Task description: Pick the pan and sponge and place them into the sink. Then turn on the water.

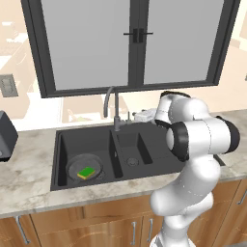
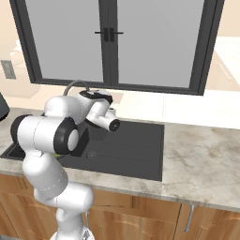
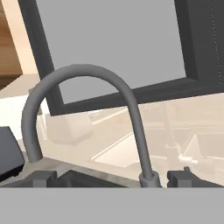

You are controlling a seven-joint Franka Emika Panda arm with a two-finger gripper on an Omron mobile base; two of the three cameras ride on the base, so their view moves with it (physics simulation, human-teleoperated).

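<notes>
The pan (image 1: 85, 168) lies in the large basin of the sink (image 1: 61, 144), toward its front, and the sponge (image 1: 87, 172) rests green side up inside the pan. Placement therefore appears complete; no water stream is visible, so the tap remains the outstanding item.

The faucet (image 1: 110, 103) stands at the back rim of the sink, near the divider between the two basins, its gooseneck arching upward and then down. The gripper (image 3: 113, 178) sits close beside the faucet base, on the side toward the smaller basin. In the hand view the neck's upright rises between the two finger tips, nearer the right one, and the arch curves away overhead to the left.

The jaws stand fully apart and hold nothing. A small lever beside the base is probably the handle, though the view is too faint to confirm. The coming move turns on reaching it from this close position.
</notes>
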